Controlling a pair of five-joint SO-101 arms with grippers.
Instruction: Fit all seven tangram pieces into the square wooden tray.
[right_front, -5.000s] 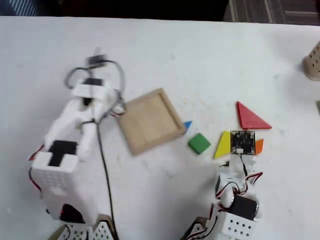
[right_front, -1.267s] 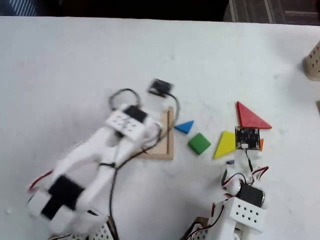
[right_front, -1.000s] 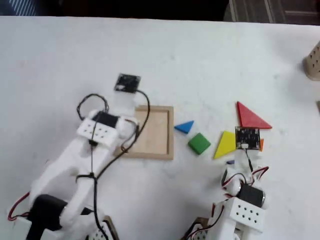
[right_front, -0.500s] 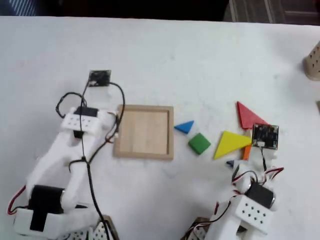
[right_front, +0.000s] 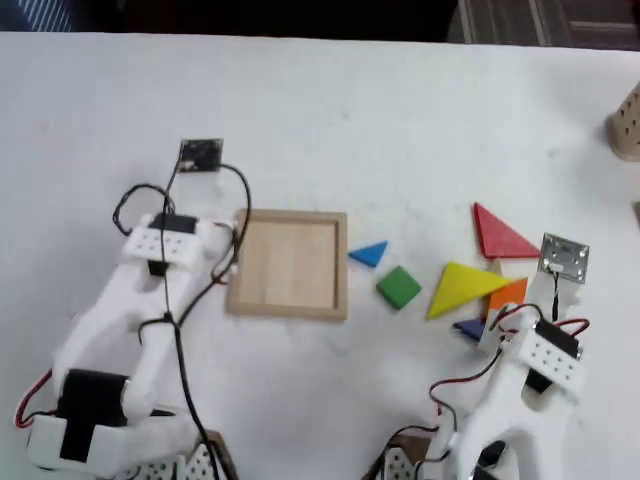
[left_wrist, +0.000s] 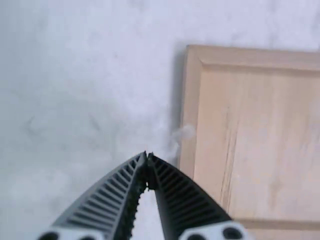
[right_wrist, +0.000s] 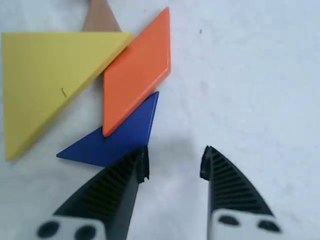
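One white table (right_front: 400, 110) bears the tray (right_front: 290, 265); dark room (right_front: 300, 15) beyond.

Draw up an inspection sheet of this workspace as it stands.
Surface: white table, wooden tray lying flat on it.
Job's things: all seven pieces outside the tray: light blue triangle, green square, yellow triangle, red triangle, orange parallelogram, dark blue triangle, brown triangle.
Clutter: tan perforated object at the right edge.
Grippers: left gripper shut beside the tray's rim; right gripper open by the dark blue triangle.
Cables: black cable looping over the left arm; red and black wires on the right arm.
Surroundings: dark floor beyond the far edge.
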